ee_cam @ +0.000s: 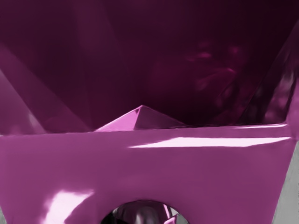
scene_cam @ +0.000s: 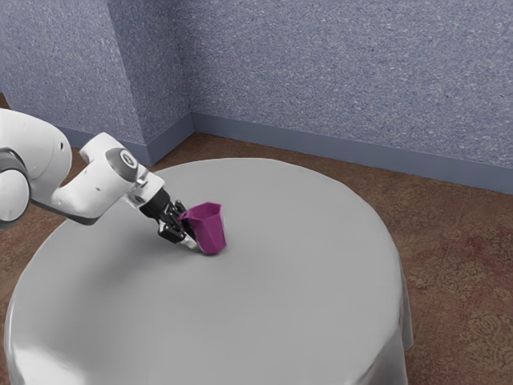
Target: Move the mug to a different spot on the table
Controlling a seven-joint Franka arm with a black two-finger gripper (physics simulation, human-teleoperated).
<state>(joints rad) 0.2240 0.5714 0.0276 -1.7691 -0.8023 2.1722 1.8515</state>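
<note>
Claw (scene_cam: 183,233) against mug (scene_cam: 208,227) on table (scene_cam: 304,265); wrist view reveals mug interior.

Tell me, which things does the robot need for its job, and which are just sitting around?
For the job: the purple mug, the gripper right beside it, the table.

Just there: the blue wall, the brown floor.

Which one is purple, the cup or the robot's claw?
The mug is the purple one. The gripper right at its side is black, and the table under them is grey.
</note>
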